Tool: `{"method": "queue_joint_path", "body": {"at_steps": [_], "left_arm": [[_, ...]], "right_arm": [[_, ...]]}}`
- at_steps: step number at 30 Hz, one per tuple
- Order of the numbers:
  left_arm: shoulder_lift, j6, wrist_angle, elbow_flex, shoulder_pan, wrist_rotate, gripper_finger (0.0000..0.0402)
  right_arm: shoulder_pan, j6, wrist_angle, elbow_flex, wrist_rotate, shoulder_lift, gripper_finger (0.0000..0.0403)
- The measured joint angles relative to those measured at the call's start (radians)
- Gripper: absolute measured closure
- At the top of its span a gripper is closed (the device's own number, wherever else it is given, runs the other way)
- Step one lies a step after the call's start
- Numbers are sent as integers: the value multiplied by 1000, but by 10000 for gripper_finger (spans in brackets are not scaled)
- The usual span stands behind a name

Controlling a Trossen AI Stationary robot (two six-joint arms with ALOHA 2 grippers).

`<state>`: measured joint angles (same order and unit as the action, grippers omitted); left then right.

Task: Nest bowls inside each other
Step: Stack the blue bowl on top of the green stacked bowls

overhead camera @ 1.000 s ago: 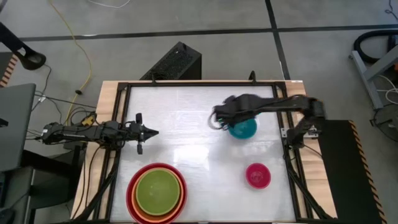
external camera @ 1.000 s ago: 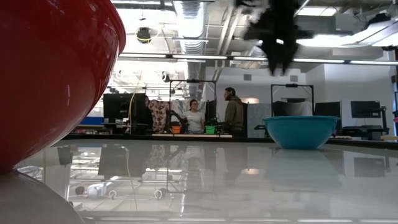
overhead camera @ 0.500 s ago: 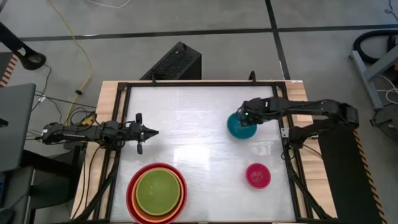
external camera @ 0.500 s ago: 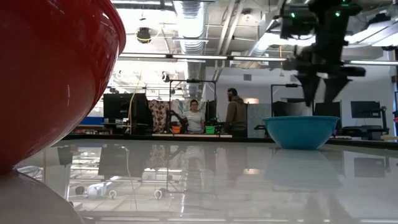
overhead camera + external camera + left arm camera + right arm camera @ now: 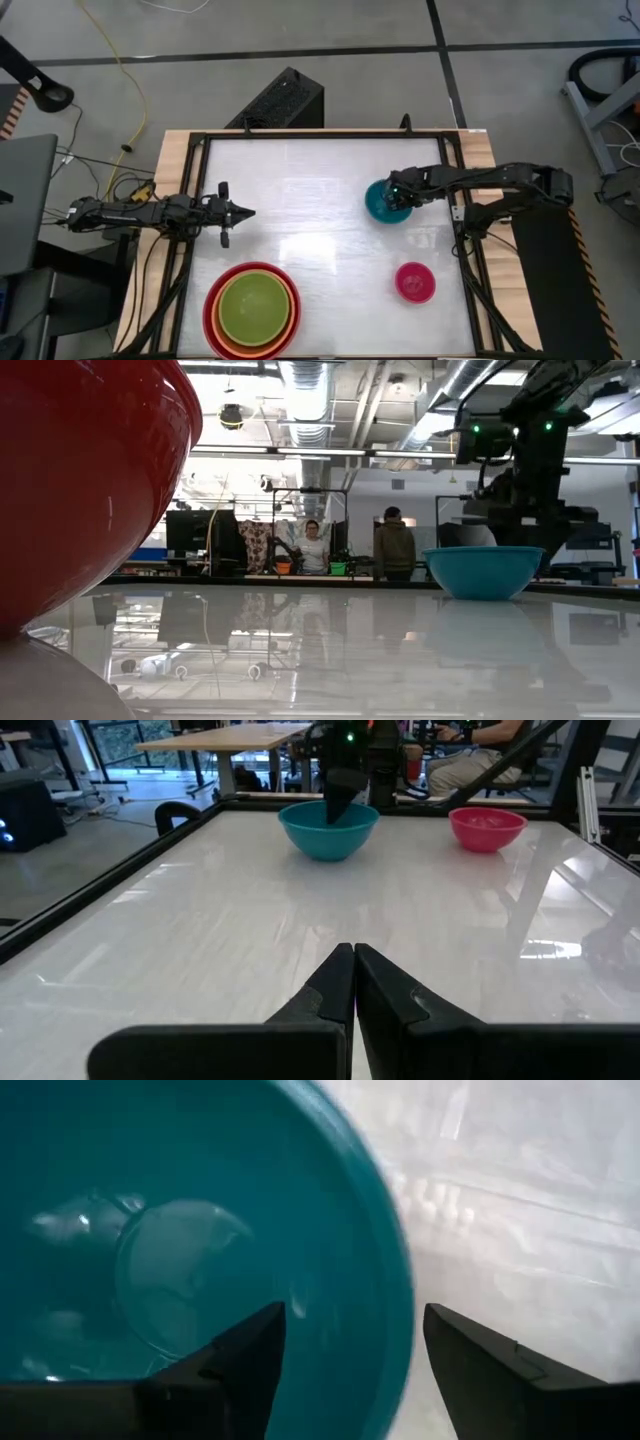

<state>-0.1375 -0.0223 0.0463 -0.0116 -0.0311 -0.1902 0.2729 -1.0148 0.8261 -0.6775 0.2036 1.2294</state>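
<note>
The teal blue bowl [image 5: 385,205] stands upright on its base at the table's far right. My right gripper [image 5: 352,1312] is open and points down over the bowl's right rim [image 5: 398,1320]: one finger hangs inside the bowl and the other outside, and I see no touch. The low view shows the gripper [image 5: 520,530] sunk behind the bowl [image 5: 483,572]. The pink bowl [image 5: 414,282] sits nearer on the right. The lime green bowl [image 5: 252,306] sits nested in the orange and red bowls [image 5: 212,300] at the near edge. My left gripper [image 5: 240,212] waits shut at the left.
A black frame [image 5: 200,150] borders the white tabletop. The red bowl [image 5: 90,480] fills the low view's left. The table's middle lies bare between the bowl stack and the teal bowl. People stand far off in the room [image 5: 395,550].
My right gripper has come down and gone toward the table's right edge, from left of the teal bowl to above its right rim. Its fingers have opened wide and sunk around the rim. The bowl has stayed put.
</note>
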Motion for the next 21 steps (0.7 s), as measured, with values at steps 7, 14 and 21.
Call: {"method": "queue_joint_path", "body": {"at_steps": [7,14,21], "left_arm": [[0,0,0,0,0,0,401],[0,0,0,0,0,0,401],[0,0,0,0,0,0,401]], "right_arm": [[-1,26,-27,7,3,33,230],[33,14,-48,-3,-4,5,384],[9,15,-38,-115,-34,-67,384]]}}
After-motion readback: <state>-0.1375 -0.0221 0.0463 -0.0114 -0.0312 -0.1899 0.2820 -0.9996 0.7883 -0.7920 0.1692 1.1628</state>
